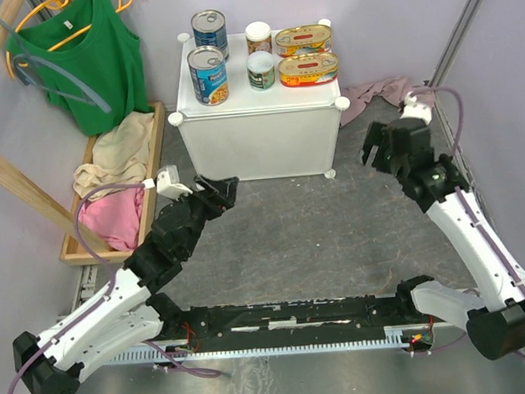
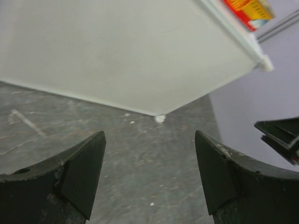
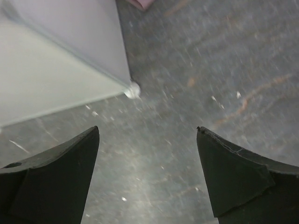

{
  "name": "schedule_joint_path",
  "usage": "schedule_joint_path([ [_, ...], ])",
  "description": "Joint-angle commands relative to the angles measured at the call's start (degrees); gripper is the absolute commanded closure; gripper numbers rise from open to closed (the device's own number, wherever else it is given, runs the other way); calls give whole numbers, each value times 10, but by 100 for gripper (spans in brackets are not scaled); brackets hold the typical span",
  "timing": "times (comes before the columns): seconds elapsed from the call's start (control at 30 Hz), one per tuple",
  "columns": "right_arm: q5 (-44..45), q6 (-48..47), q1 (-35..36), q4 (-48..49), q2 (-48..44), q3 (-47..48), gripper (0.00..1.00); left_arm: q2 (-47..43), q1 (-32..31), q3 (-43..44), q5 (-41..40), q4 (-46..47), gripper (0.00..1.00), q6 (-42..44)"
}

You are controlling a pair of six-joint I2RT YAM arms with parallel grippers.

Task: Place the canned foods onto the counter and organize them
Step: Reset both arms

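The canned foods all stand on top of the counter (image 1: 259, 143), a white cube. Two tall blue-labelled cans (image 1: 209, 29) (image 1: 208, 74) are at its left, two small white-topped cans (image 1: 258, 37) (image 1: 261, 69) in the middle, and two oval gold tins (image 1: 303, 39) (image 1: 308, 67) at the right. My left gripper (image 1: 219, 189) hovers low in front of the counter's left side, open and empty (image 2: 149, 135); its view shows the counter's wall (image 2: 117, 51) and a tin's red label (image 2: 247, 9). My right gripper (image 1: 373, 144) hangs off the counter's right front corner, open and empty (image 3: 148, 128).
A wooden tray (image 1: 155, 141) of clothes lies left of the counter, with a green top (image 1: 86, 60) on a hanger above it. A pink cloth (image 1: 377, 94) lies on the floor at the counter's right. Walls close in on both sides.
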Motion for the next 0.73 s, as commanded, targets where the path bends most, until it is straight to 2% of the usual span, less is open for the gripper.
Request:
schedule_joint_path([
  [0.0, 171, 9, 76, -12, -41, -69, 7, -49, 3, -42, -76, -59, 16, 49],
  [0.27, 220, 63, 146, -14, -82, -188, 4, -75, 3, -68, -104, -88, 16, 77],
  [0.6, 212, 44, 154, 19, -129, -266, 7, -81, 3, -87, -120, -83, 16, 95],
  [0.7, 220, 51, 154, 16, -128, -267, 1, -81, 3, -86, -127, -81, 16, 100],
])
